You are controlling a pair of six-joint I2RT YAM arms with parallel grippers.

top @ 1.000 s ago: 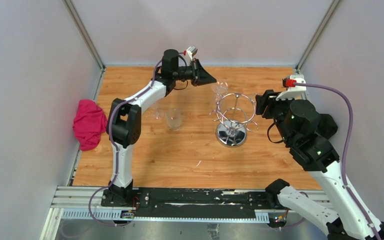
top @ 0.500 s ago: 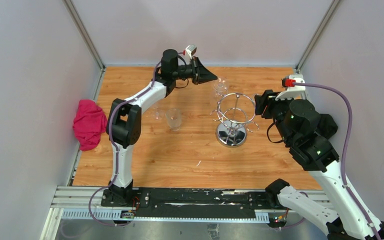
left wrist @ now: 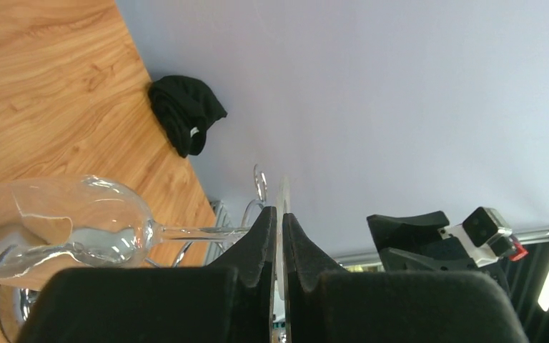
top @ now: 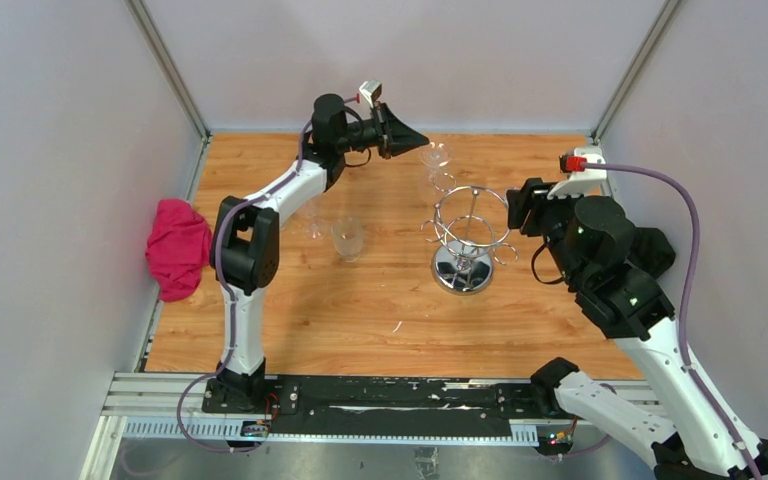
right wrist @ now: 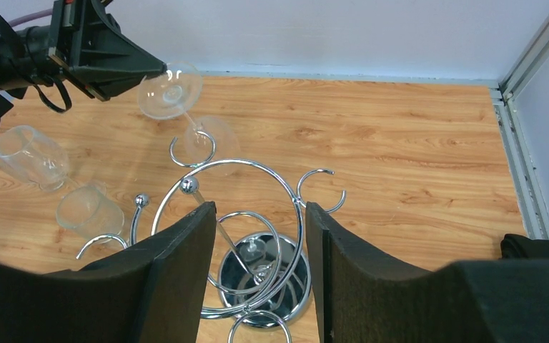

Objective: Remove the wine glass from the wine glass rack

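Pale walls close in a wood-grain desk (top: 360, 310). On my feed the left fingers (left wrist: 257, 239) are clenched on the thin foot of the wine glass (left wrist: 86, 214). It hangs tilted in the air, bowl lower, just beside a curled hook on the far-left side of the wine glass rack (top: 463, 270). I cannot tell whether the stem is clear of that hook. The right fingers (right wrist: 179, 264) are spread apart, gripping nothing, at the rack's right side. A tumbler (top: 348, 238) sits left of the rack, and a pink cloth (top: 178, 248) lies at the desk's left edge.
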